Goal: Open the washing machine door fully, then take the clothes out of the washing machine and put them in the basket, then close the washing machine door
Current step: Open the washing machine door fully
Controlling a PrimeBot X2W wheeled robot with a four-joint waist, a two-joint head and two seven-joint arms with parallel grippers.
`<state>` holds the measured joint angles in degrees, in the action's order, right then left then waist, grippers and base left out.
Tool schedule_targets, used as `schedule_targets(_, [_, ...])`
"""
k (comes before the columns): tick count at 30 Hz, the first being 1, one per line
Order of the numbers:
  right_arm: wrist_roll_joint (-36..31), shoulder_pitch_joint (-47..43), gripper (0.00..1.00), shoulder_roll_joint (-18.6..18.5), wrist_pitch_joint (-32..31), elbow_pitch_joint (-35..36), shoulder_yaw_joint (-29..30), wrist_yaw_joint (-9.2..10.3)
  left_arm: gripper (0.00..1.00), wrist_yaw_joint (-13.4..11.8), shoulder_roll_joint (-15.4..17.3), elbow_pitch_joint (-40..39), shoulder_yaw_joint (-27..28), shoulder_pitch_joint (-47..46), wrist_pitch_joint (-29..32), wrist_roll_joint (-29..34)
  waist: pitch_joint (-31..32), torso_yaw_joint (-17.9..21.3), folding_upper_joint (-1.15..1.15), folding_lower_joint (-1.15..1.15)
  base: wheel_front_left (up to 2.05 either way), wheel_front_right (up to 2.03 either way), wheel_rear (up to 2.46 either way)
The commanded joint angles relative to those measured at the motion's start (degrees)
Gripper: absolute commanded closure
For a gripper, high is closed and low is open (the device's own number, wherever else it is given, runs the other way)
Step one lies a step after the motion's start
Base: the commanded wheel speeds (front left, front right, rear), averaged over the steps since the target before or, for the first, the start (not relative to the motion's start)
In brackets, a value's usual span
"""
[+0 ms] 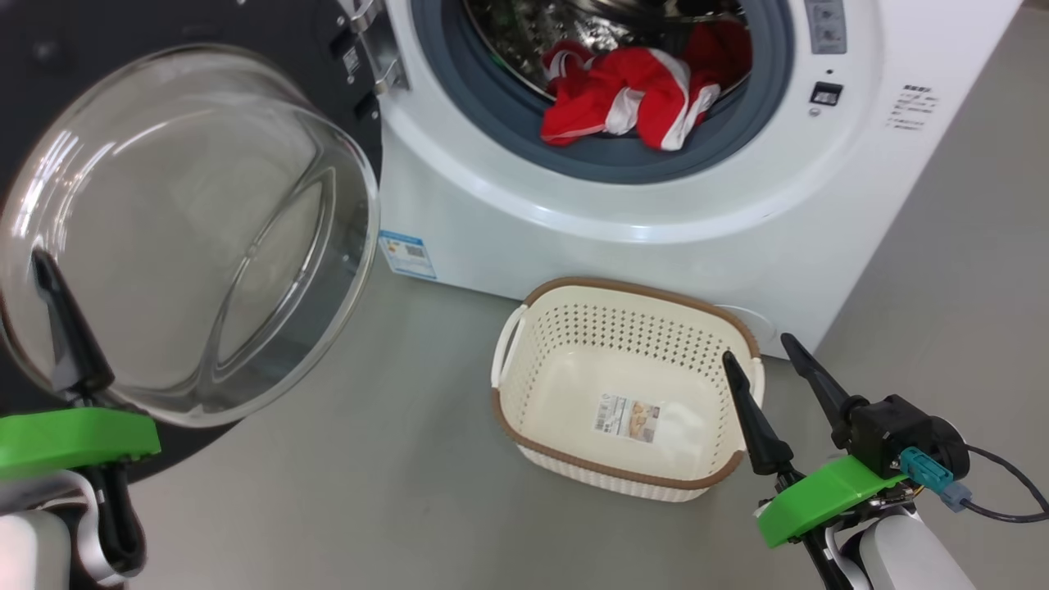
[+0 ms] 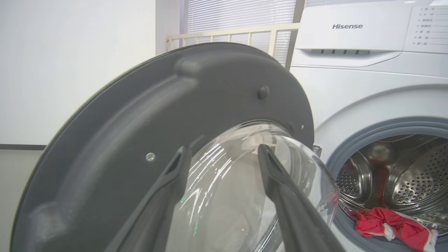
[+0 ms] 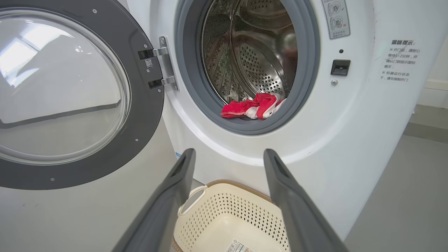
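You find the left gripper point(image 2: 224, 150) released, jaws apart, before the open round black-rimmed glass washing machine door point(image 1: 188, 229). Red white-striped fabric clothes point(image 1: 639, 98) lie in the mouth of the big white washing machine point(image 1: 508, 221). The cream perforated plastic basket point(image 1: 623, 288) stands near it, with the right gripper point(image 1: 756, 345) released at the basket's right rim.

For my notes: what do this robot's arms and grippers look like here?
The left gripper and right gripper each have two long, dark, tapering fingers on a bright green mount. Forearms are pale grey-white. The right wrist carries a black block, a teal connector and a thin black cable; a curved silver-grey band shows by the left wrist.
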<state>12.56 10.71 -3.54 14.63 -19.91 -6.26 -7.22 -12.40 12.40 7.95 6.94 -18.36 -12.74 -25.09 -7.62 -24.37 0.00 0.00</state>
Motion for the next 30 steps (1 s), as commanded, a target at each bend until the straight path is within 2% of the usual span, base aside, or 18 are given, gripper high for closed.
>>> schedule_targets(1, [0.3,-0.2,0.00,0.2,0.4,1.8,-1.2,-0.26,0.00,0.0,2.9,-4.3,1.2,-0.1,0.2,0.9,1.3,1.4,0.00,0.00,0.00,0.00,0.00])
schedule_targets(5, [1.0,-0.6,0.00,0.5,0.4,2.3,-1.1,-0.26,0.00,1.9,2.9,-11.4,-1.5,0.6,0.2,1.4,2.6,3.5,0.00,0.00,0.00,0.00,0.00])
schedule_targets(9, [2.0,-0.9,0.00,0.6,0.4,3.3,-0.6,-0.26,0.00,4.1,2.0,-14.1,-4.6,1.3,0.7,1.0,3.7,6.1,0.00,0.00,0.00,0.00,0.00])
schedule_targets(15, [4.5,-1.7,0.00,0.6,0.4,4.7,2.5,-0.26,0.00,8.7,1.0,-12.0,-10.3,2.3,0.2,1.0,4.8,10.8,0.00,0.00,0.00,0.00,0.00])
schedule_targets(16, [4.5,-1.7,0.00,0.6,0.4,4.7,2.5,-0.26,0.00,8.7,1.0,-12.0,-10.3,2.3,0.2,1.0,4.8,10.8,0.00,0.00,0.00,0.00,0.00])
schedule_targets(24, [6.1,-1.9,0.00,0.7,0.4,6.5,5.8,-0.26,0.00,12.4,0.5,-8.2,-13.6,5.3,-1.7,2.8,5.6,17.9,0.00,0.00,0.00,0.00,0.00])
schedule_targets(30, [2.9,-2.4,0.00,0.7,0.4,10.5,4.3,-0.26,0.00,12.9,0.5,-4.6,-12.3,8.2,-2.2,4.9,5.9,23.2,0.00,0.00,0.00,0.00,0.00])
